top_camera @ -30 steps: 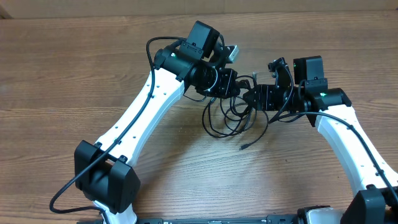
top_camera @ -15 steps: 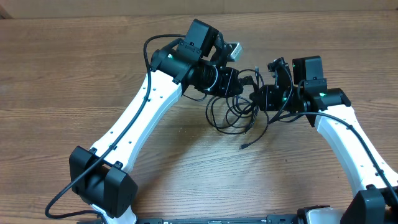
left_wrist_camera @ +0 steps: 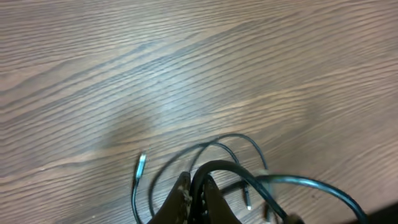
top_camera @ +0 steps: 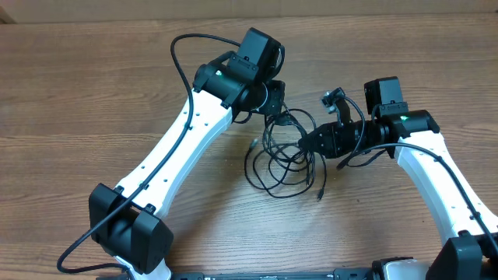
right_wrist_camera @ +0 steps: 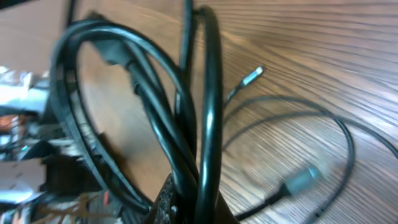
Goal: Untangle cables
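The cables (top_camera: 284, 159) are thin black cords tangled in loops at the table's middle, with one plug end (top_camera: 254, 143) on the left and another (top_camera: 320, 194) at the front. At the top of the tangle my left gripper (top_camera: 277, 109) is shut on one cord. The left wrist view shows its fingers (left_wrist_camera: 181, 198) pinching a black cord (left_wrist_camera: 236, 171) above the wood, with a loose plug (left_wrist_camera: 140, 165) beside it. On the tangle's right side my right gripper (top_camera: 305, 142) is shut on a bunch of cords (right_wrist_camera: 208, 124). A silver plug tip (right_wrist_camera: 252, 76) and a connector (right_wrist_camera: 301, 180) lie beyond.
The wooden table (top_camera: 93, 93) stretches to the left and back. The thicker black arm cable (top_camera: 191, 43) arcs over my left arm, and the arm bases (top_camera: 128, 229) stand at the front edge.
My right gripper has closed on the cords and moved forward and left. My left gripper has drawn back slightly, and the tangle now hangs lower and further forward.
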Controlling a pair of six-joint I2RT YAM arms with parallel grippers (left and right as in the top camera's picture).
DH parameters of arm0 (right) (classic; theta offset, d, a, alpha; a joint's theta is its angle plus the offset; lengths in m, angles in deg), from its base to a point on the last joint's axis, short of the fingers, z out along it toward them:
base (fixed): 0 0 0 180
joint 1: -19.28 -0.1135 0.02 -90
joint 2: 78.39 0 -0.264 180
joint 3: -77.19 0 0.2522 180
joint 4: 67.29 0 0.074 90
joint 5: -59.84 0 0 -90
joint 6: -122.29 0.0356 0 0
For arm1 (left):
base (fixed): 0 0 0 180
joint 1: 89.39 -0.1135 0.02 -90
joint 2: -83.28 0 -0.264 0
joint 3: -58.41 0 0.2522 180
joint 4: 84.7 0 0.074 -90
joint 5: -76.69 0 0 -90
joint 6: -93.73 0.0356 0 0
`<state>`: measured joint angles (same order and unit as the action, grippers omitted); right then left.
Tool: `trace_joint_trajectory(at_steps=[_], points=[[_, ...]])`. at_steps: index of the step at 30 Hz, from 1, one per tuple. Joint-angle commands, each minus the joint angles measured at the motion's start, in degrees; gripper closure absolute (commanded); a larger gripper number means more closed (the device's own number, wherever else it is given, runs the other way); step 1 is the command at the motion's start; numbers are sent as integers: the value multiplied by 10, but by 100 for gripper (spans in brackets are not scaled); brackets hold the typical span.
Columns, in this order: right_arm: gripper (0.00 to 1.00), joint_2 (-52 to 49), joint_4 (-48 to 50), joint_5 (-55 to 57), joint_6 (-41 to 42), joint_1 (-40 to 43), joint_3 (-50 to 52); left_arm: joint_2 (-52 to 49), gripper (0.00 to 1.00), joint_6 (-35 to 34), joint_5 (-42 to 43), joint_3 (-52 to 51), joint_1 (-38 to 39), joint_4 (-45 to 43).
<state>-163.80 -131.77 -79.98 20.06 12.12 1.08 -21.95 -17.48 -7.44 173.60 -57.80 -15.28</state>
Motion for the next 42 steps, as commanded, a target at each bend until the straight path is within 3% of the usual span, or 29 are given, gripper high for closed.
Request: trace_joint_trajectory(at_steps=[1,5,12,17,23,25,27,29,35,42], points=[[96,2,-2,-82,-48,1,-7,8,96,-17,-88,9,-12,-1],[96,2,33,-81,-30,2,-7,8,96,-15,-88,9,-12,39],[96,2,151,-91,102,21,-8,8,96,4,-88,9,-13,132],[96,2,191,-162,112,22,-8,8,96,31,-68,10,-14,147],[96,2,158,-10,174,22,-8,30,96,37,-37,26,-41,121],[96,2,146,14,174,22,-8,44,87,50,5,31,-54,101],[96,2,145,11,174,22,-8,55,66,62,61,31,-65,79],[96,2,146,9,174,20,-8,57,53,66,108,31,-69,68],[96,2,146,6,174,20,-8,47,48,92,151,26,-67,86],[96,2,171,-44,174,20,-8,10,51,97,151,25,-67,130]])
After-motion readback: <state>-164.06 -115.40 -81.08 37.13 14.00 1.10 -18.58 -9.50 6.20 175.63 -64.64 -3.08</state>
